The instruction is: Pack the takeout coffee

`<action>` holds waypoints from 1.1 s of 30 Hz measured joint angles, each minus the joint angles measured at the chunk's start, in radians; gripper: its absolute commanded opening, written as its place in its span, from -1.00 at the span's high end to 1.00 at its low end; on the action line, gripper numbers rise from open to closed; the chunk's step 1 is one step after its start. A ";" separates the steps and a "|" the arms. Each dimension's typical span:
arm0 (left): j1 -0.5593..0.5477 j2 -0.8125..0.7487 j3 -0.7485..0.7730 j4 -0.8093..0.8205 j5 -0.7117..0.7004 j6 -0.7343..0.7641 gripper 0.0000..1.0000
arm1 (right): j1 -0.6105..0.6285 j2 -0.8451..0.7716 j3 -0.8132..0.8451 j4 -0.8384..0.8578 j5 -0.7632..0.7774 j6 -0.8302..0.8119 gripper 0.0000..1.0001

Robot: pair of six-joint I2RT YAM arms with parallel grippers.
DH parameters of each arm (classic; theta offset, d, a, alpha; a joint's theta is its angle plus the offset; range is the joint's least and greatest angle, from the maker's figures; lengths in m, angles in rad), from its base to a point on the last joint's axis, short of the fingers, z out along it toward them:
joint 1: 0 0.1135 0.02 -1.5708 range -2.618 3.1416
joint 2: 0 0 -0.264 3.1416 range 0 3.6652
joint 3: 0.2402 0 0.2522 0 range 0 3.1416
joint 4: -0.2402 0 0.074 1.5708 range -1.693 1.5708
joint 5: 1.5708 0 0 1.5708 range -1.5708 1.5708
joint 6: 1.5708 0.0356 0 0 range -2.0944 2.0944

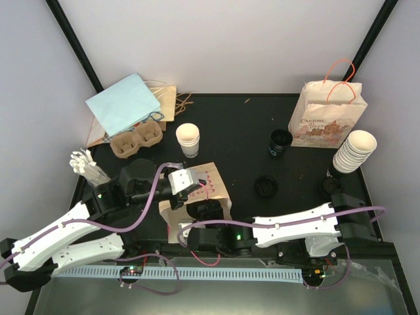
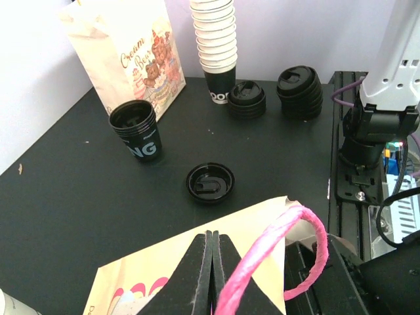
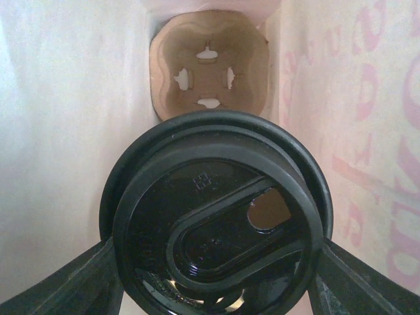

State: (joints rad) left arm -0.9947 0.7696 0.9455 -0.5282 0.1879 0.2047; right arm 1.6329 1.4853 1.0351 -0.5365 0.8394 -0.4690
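Coffee cup [image 3: 216,223], capped with a black sip lid, hangs inside the paper bag [image 3: 59,105], gripped at its sides by the right gripper [image 3: 216,262], whose 2 fingers [image 3: 65,282] stand wide around the cup just below the lid's rim. Straight ahead of that gripper, down the bag's long axis, the cardboard cup carrier [image 3: 210,75] sits at the bag's far end, with 1 empty pocket showing just beyond the lid's edge. The cup's own axis runs the same way as the bag's, base first toward the carrier. Whether the base already touches the carrier is hidden behind the lid.

From above, the right arm reaches in from the near edge of the table, and its gripper disappears into the bag's mouth [image 1: 209,209]. The left gripper [image 2: 211,262] is closed over the bag's upper side, just beside the pink handle [image 2: 275,239]. A loose black lid [image 2: 210,182] lies on the table well apart from the bag.

The coming move likely turns on depth and a slight offset: the cup must travel farther along the bag's axis and seat in a pocket, and only the right arm, already inside, is placed to do it.
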 measured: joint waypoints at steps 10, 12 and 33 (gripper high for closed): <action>0.000 -0.012 0.000 0.002 0.028 0.000 0.97 | -0.047 0.022 -0.047 0.021 -0.011 -0.003 -0.13; 0.000 -0.015 0.000 0.001 0.032 0.000 0.97 | -0.050 0.023 -0.049 0.021 -0.010 0.000 -0.13; 0.000 -0.074 0.013 -0.033 0.054 -0.027 0.30 | -0.050 0.023 -0.080 0.039 0.016 0.009 -0.14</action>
State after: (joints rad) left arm -0.9947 0.6952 0.9581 -0.5613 0.2420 0.1776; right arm 1.5829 1.5082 0.9546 -0.4980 0.8555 -0.4599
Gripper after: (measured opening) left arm 0.231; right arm 0.720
